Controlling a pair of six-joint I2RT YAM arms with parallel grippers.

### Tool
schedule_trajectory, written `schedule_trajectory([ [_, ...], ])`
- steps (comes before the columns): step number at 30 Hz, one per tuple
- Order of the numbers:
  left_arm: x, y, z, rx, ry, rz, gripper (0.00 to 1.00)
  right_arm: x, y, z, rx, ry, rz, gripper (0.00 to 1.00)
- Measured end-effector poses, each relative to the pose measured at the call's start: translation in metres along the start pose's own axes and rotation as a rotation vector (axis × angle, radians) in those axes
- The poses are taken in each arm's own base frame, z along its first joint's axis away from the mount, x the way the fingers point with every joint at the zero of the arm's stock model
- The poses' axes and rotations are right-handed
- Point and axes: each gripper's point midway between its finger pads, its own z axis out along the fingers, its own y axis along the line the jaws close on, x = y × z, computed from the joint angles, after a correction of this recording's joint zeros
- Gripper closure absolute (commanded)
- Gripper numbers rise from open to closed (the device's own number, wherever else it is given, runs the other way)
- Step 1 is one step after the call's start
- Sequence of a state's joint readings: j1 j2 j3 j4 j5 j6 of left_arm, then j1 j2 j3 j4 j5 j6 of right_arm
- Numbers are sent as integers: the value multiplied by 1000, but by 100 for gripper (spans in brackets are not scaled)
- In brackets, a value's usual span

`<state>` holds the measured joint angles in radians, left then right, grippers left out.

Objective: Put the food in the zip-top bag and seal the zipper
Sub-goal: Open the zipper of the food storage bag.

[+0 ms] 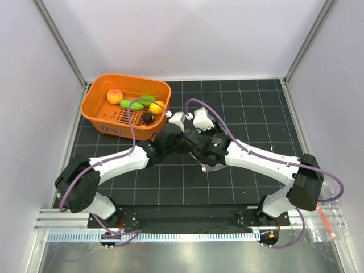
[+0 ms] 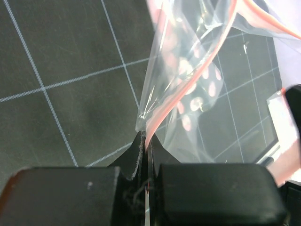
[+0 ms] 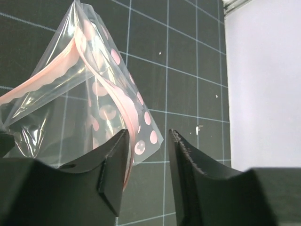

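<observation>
The clear zip-top bag (image 2: 197, 70) with pale pink spots hangs lifted over the black mat. My left gripper (image 2: 147, 141) is shut on its pink zipper strip (image 2: 157, 123). My right gripper (image 3: 148, 136) is open; the bag (image 3: 94, 94) and its zipper (image 3: 123, 106) lie against the inner face of its left finger, and the right finger is apart from them. In the top view both grippers (image 1: 186, 141) meet mid-table and hide most of the bag (image 1: 211, 166). The food sits in the orange basket: peach ball (image 1: 114, 96), two green pieces (image 1: 128, 104), yellow-orange fruit (image 1: 156, 107), dark purple piece (image 1: 148, 118).
The orange basket (image 1: 94, 111) stands at the back left of the gridded mat, just beyond the left gripper. Another clear bag with a red strip (image 1: 333, 219) lies off the mat at the near right. White walls enclose the table.
</observation>
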<state>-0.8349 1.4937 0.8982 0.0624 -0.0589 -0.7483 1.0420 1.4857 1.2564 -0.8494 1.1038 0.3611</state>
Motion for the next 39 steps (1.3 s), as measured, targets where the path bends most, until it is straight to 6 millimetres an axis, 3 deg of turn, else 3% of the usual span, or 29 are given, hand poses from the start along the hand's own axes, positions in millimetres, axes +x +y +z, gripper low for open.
schedule_trajectory([
  [13,0,2,-11,-3,-11,6,100,20,50,25,-179,73,57,44],
  [20,-5,4,-21,-5,-41,5,100,50,70,65,-166,190,31,45],
  [25,-5,14,-21,-47,-44,18,100,60,42,76,-13,213,-9,45],
  [30,-4,20,-16,-90,-38,31,100,46,0,67,157,159,5,44],
  [35,-3,25,-13,-116,-30,38,100,27,-35,48,182,85,113,43],
  [39,-3,24,-12,-113,-30,42,100,24,-33,37,51,52,210,43],
])
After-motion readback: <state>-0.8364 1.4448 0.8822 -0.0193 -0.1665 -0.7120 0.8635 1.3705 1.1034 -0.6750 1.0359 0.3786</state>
